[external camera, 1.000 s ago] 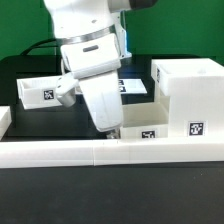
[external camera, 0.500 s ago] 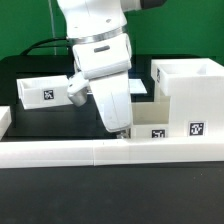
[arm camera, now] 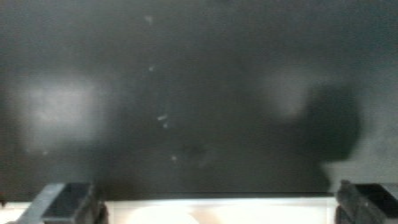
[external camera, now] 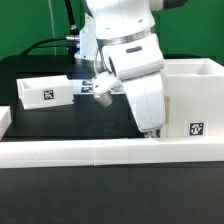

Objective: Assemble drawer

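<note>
The dark worktop [external camera: 60, 125] is carrying the drawer parts: the big case [external camera: 190, 90] is standing at the exterior view's right, and a small tray [external camera: 45, 92] is sitting well apart at its left. The claw [external camera: 153, 130] is hanging just in front of the case, its fingers [arm camera: 63, 203] spread wide. A long white rail [external camera: 100, 152] is lying across the front.

Bare desk [external camera: 88, 118] lies open between the tray [external camera: 45, 92] on the exterior view's left and the end effector [external camera: 152, 130]. The case [external camera: 195, 90] stands close on its other side. The rail [external camera: 80, 151] runs across the front, near the fingertips.
</note>
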### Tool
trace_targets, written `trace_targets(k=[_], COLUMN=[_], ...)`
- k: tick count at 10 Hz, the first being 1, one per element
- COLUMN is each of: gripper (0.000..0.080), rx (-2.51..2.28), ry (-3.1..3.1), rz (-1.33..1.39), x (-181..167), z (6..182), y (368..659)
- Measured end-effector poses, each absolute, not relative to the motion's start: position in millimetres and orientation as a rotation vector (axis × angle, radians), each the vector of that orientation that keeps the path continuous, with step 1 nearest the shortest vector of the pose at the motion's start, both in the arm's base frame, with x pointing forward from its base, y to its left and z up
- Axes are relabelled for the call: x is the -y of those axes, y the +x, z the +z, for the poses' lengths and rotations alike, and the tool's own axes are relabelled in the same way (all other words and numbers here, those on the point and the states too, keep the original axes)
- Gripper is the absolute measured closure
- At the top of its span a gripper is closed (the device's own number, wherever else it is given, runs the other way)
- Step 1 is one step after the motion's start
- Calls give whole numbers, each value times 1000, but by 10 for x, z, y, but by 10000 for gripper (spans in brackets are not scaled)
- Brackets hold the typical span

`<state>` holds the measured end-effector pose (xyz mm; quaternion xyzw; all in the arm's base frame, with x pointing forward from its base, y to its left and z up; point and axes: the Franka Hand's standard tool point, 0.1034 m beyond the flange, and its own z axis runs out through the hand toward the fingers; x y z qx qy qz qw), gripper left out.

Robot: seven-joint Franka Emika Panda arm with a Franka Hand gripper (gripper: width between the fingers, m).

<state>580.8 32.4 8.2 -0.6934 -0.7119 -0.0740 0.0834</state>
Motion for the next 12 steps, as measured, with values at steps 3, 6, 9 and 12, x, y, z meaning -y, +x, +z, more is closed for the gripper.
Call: trace_targets(k=[3, 6, 9, 12], gripper=[151, 151, 151, 151], rx=[2099, 2102, 2003, 1971], ry=[-2098, -2114, -2232, -2327], rz=[-181, -171, -155, -173], x=[-363, -145, 308, 630], z=[95, 112, 217, 402], y=[5815, 5814, 5701, 5491])
